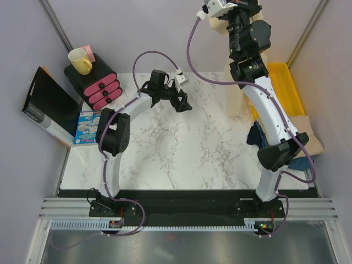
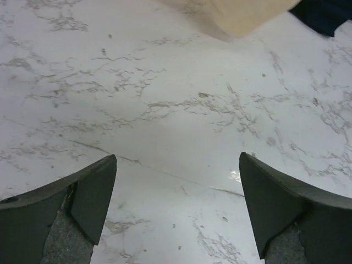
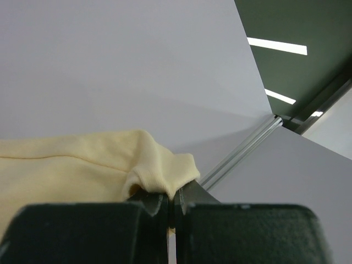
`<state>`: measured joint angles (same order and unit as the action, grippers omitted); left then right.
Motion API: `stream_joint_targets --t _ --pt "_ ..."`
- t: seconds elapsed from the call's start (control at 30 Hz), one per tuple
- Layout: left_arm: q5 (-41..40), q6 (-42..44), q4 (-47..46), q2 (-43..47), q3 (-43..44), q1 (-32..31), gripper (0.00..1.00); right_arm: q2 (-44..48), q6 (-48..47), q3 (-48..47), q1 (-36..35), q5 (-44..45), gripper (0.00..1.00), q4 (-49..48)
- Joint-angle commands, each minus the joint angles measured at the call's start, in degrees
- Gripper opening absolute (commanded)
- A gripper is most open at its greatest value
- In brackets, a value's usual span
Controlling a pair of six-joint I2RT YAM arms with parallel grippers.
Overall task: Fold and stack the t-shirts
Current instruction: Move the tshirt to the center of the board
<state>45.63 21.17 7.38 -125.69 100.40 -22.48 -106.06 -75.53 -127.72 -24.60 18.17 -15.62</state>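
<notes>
The right gripper is pinching the cream t-shirt by its edge in closed jaws, holding it high so it's hanging over the marble table, while the left gripper is hovering low, jaws wide, likely lining up for the dangling corner.

Overhead view: bright, even light; soft shadows on table. Left wrist view: small glare patch on marble; near fingers blurred. Right wrist view: strip lights upper right; dark foreground defocused.
</notes>
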Motion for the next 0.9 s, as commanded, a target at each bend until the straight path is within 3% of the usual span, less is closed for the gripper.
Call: stream_joint_targets --t 0.0,0.23,0.37,0.47,0.6,0.83,0.87 --pt "6.22 2.74 -1.31 6.24 -3.71 -1.25 1.00 -1.95 -2.52 -4.55 -0.10 1.34 0.00 -6.71" --pt "6.68 3.53 -0.96 6.68 -7.41 -2.31 1.00 -4.33 0.12 -6.05 -2.81 1.34 0.00 -6.97" --pt "-1.13 2.57 -4.55 10.10 -10.65 -1.61 1.00 -5.56 1.26 -8.41 -7.73 0.37 0.00 -5.83" --pt "-6.85 1.51 -13.68 16.42 -18.55 -0.20 1.00 -6.53 1.09 -11.49 -10.72 0.02 0.00 -5.56" --pt "-17.30 2.03 -19.15 24.25 -28.39 1.21 1.00 -5.83 2.49 -10.98 -12.23 2.21 0.00 -6.79" --pt "-20.31 5.99 -19.51 31.65 -36.85 2.97 1.00 -0.73 8.37 10.27 -1.53 12.31 0.00 -8.38" --pt "-20.23 6.25 -19.07 31.56 -37.12 3.06 1.00 -0.20 8.90 16.65 -0.37 14.06 0.00 -8.38"
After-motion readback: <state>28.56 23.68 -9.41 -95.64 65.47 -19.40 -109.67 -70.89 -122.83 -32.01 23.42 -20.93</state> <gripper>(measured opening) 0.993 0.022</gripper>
